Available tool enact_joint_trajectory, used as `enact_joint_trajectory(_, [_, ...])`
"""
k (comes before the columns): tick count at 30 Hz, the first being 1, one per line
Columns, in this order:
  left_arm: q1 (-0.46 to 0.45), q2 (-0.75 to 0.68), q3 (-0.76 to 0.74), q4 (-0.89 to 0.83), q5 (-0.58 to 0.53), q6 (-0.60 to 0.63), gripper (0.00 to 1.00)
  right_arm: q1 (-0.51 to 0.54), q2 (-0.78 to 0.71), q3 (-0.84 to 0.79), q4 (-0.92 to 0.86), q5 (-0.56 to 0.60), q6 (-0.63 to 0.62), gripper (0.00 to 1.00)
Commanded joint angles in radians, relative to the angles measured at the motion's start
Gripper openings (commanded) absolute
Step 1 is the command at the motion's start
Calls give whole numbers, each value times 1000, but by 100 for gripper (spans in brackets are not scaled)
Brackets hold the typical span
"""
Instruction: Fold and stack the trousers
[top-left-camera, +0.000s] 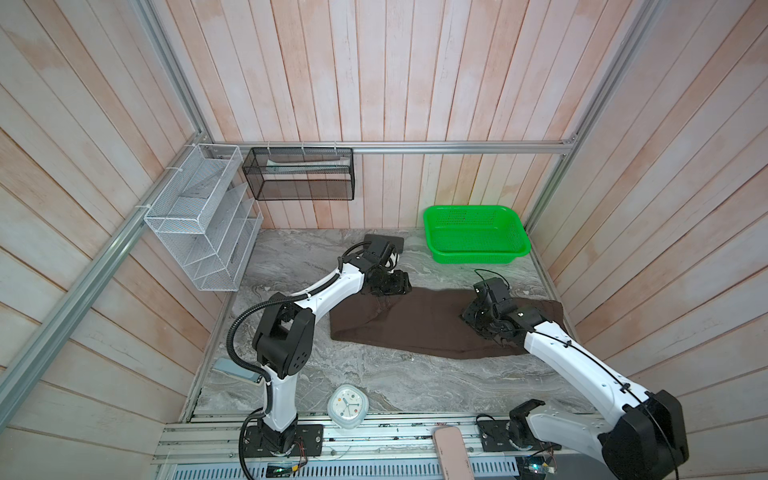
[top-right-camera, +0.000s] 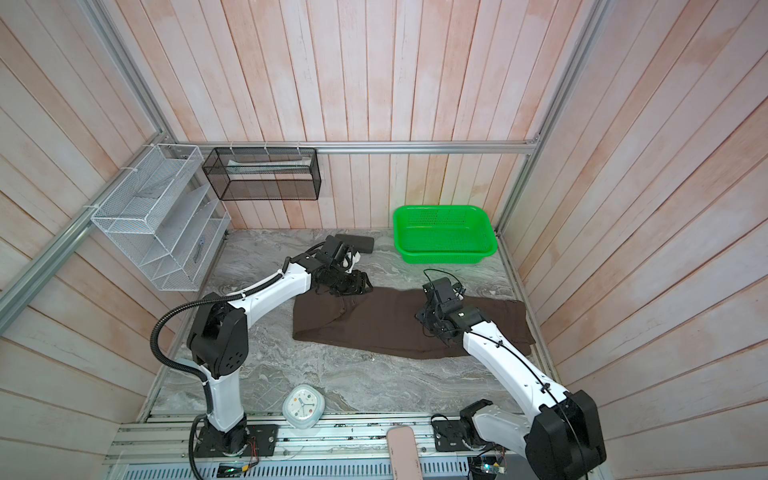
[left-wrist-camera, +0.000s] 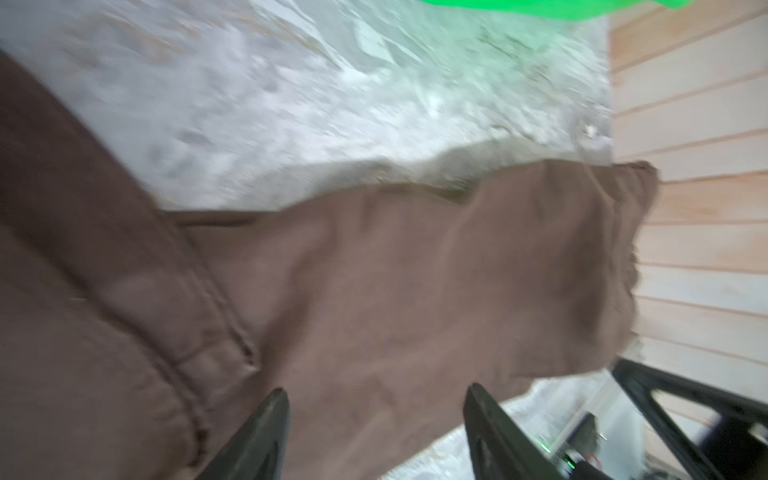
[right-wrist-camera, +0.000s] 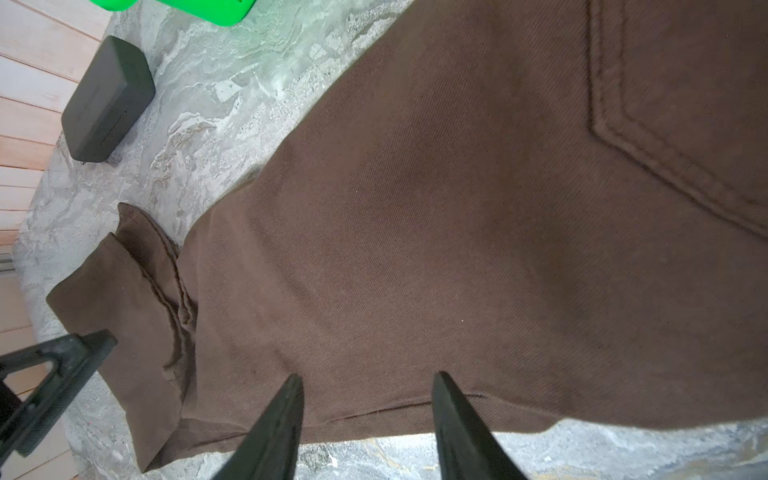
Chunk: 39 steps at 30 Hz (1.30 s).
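Claws come first, and I count two. The left claw hangs open over the brown cloth, its fingers well apart with nothing caught between them; in both top views it sits at the far edge of the trousers' left end. The right claw is open too, though less wide, and grips nothing. It is poised over the near edge of the cloth toward the right end, and I cannot tell whether its tips touch the cloth.

One pair of trousers lies stretched flat across the counter, from the middle out to the right edge. One green basket stands behind them, apart, in the far right corner. One dark case lies near the back wall. One clock rests at the front edge. Two wire racks hang on the walls, one white and one black.
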Motion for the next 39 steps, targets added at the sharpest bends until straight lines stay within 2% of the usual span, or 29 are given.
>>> enact_joint_trajectory(1, [28,71,40,-108,-184,3,71,-8,-17,15,-14,19,-16,51])
enact_joint_trajectory(5, [34,135,88,-152,-259,7,72,-9,-17,10,-11,14,-16,51])
enact_joint_trajectory(11, [34,217,106,-140,-231,-1,80,-12,-25,4,-11,16,-19,51])
enact_joint_trajectory(18, [31,244,89,-129,-211,-3,79,-24,-34,-15,-9,13,-23,52])
enact_joint_trajectory(20, [31,241,82,-142,-223,4,70,-28,-37,-20,-5,11,-23,52])
enact_joint_trajectory(23, [37,234,66,-153,-232,13,51,-29,-37,-24,-2,8,-22,52])
enact_joint_trajectory(26, [44,220,48,-152,-233,19,38,-30,-34,-26,5,4,-23,52])
enact_joint_trajectory(30, [55,210,38,-147,-226,25,26,-30,-35,-24,4,3,-23,52])
enact_joint_trajectory(34, [57,218,40,-140,-213,28,22,-29,-38,-21,3,4,-23,51])
enact_joint_trajectory(39, [49,250,48,-124,-189,19,8,-29,-38,-21,2,4,-21,52])
